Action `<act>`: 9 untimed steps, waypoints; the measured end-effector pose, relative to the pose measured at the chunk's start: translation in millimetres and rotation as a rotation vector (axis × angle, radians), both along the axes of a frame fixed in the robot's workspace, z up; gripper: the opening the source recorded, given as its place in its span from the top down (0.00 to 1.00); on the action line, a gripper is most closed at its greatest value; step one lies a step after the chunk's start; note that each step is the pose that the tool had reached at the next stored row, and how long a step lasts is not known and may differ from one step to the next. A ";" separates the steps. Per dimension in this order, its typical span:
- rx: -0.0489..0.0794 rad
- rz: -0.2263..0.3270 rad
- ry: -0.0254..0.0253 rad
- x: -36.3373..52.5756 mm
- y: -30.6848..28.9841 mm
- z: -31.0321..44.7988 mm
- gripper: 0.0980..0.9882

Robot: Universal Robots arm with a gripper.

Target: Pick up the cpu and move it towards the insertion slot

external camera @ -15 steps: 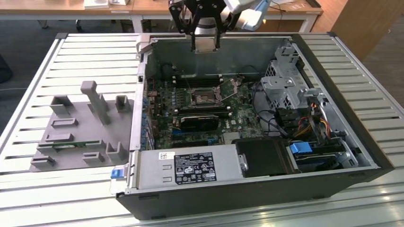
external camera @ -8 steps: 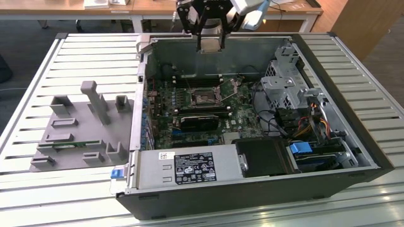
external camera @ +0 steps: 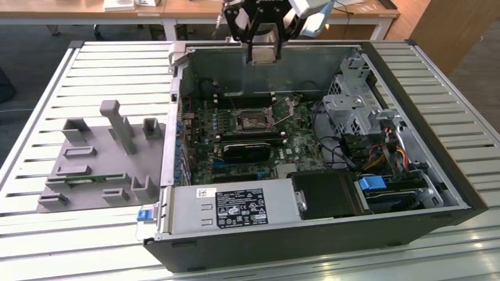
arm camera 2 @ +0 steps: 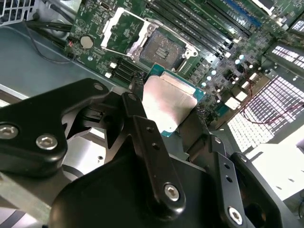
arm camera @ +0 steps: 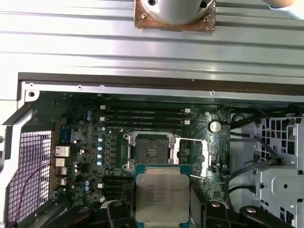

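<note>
The hand (arm camera 2: 173, 111) is clenched on the cpu (arm camera 2: 168, 102), its black fingers (arm camera 2: 142, 128) pressing two opposite edges so the silvery lid faces the second wrist view. The pick-up looks done; the step in hand, as I judge it, is the carry toward the insertion slot (arm camera 2: 161, 47). The chip hangs above the motherboard (arm camera 2: 213, 71), near the socket but clearly apart from it and not yet squared over it. Closing that gap calls for lining the chip's edges up with the socket's frame and keeping it level.

In the first wrist view the cpu (arm camera: 162, 197) sits just beside the open socket (arm camera: 151, 152), whose load plate (arm camera: 192, 156) is swung aside, with the black memory slots (arm camera: 142, 116) beyond.

Farther off, the exterior view gives what the wrist cameras lack: the hand (external camera: 263, 55) high over the far wall of the open computer case (external camera: 328, 234), the socket (external camera: 254, 120) well below it, and a grey plastic fixture (external camera: 102, 170) on the slatted table (external camera: 47, 234) toward that view's left.
</note>
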State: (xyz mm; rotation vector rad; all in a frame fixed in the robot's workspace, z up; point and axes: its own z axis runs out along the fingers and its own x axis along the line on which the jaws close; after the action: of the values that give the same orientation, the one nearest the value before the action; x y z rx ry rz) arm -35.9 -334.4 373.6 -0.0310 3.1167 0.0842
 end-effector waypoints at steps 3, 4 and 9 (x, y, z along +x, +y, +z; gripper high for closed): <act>-0.003 0.000 0.0018 2.2 5.5 -1.6 0.50; -0.004 0.000 0.0022 2.7 7.8 -1.9 0.50; -0.007 0.000 0.0033 3.9 19.3 -3.2 0.50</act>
State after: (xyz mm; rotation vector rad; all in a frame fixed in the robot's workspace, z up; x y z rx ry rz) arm -31.9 -315.1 370.4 -0.0309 3.1203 0.0736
